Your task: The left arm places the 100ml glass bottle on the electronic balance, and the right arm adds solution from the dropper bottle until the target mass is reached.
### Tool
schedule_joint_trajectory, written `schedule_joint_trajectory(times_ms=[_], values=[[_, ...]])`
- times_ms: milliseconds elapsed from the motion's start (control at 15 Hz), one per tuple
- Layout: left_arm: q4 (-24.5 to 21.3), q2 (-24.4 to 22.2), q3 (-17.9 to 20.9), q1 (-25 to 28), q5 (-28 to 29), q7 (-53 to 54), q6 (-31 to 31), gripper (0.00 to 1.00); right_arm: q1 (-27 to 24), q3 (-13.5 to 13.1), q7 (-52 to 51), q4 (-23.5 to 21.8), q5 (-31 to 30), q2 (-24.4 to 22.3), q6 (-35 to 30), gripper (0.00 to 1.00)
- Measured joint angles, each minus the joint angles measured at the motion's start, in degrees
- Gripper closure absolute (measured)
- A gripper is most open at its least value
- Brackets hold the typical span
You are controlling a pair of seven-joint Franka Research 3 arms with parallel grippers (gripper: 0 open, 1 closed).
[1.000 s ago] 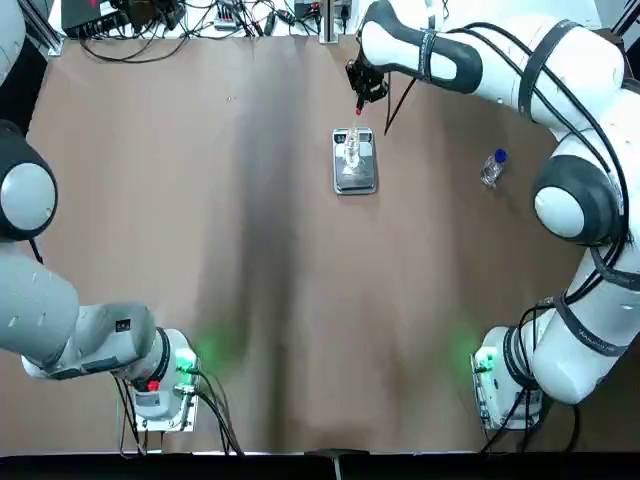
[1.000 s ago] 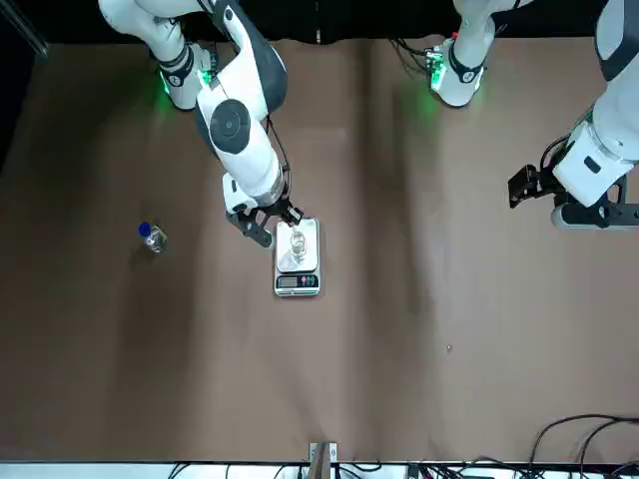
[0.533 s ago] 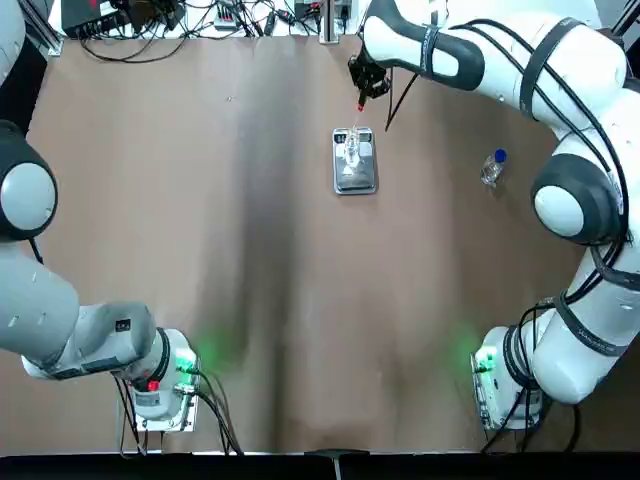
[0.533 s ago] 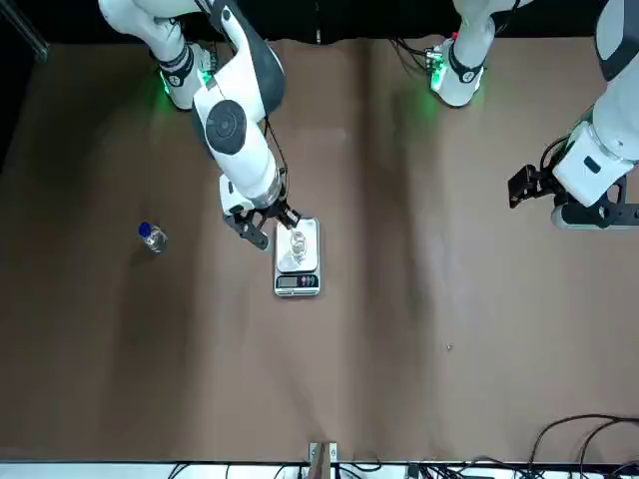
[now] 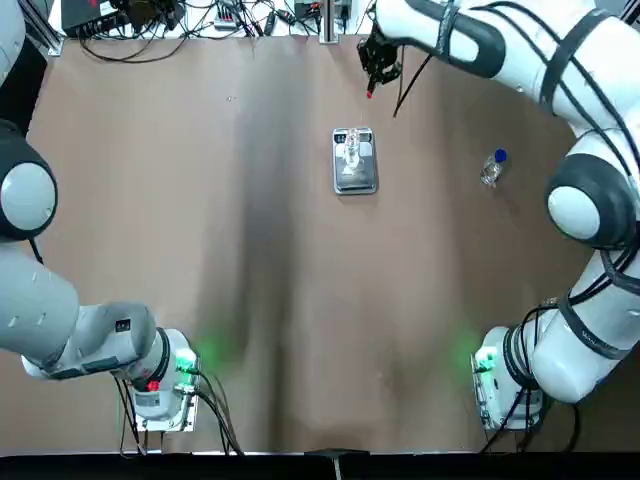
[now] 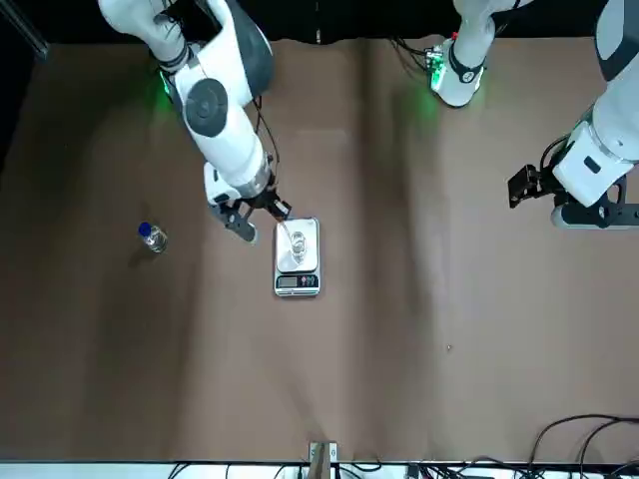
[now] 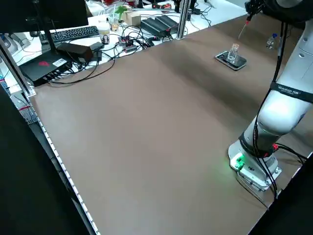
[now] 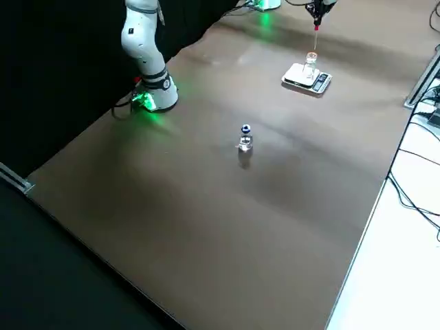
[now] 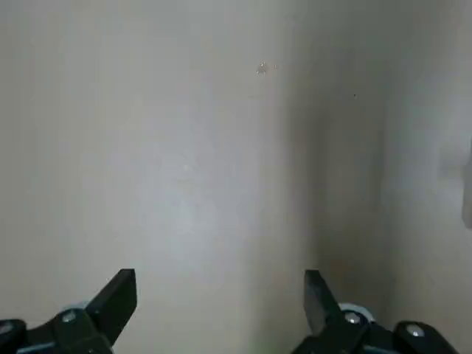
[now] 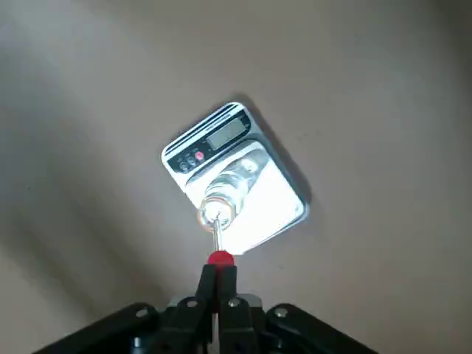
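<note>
Dropper (image 10: 221, 257) shifted off, apparently outward.

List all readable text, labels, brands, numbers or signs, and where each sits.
"FRANKA": black strap on the right arm; other characters there unclear.
Unreadable: button markings and display on the small silver electronic balance; white label on the black box.

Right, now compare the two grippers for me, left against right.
The left gripper is open, while the right gripper is shut on the red top of the dropper. The left gripper holds nothing and hangs off to its own side, well away from the scale; the right gripper is up near the scale. Both are black, with two fingers.
</note>
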Motion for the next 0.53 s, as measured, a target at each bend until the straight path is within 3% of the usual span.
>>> schedule_joint_trajectory(times_ms=[200, 533], values=[[0.0, 0.0, -0.01, 0.0, 0.0, 0.0, 0.0, 0.0, -3.34, -0.18, -2.38, 0.05, -0.22, -3.14, -6.54, 0.96], [-0.01, 0.0, -0.02, 0.0, 0.0, -0.12, 0.0, 0.0, -13.62, -0.56, -16.82, -1.73, -1.66, -9.6, -15.5, 0.96]])
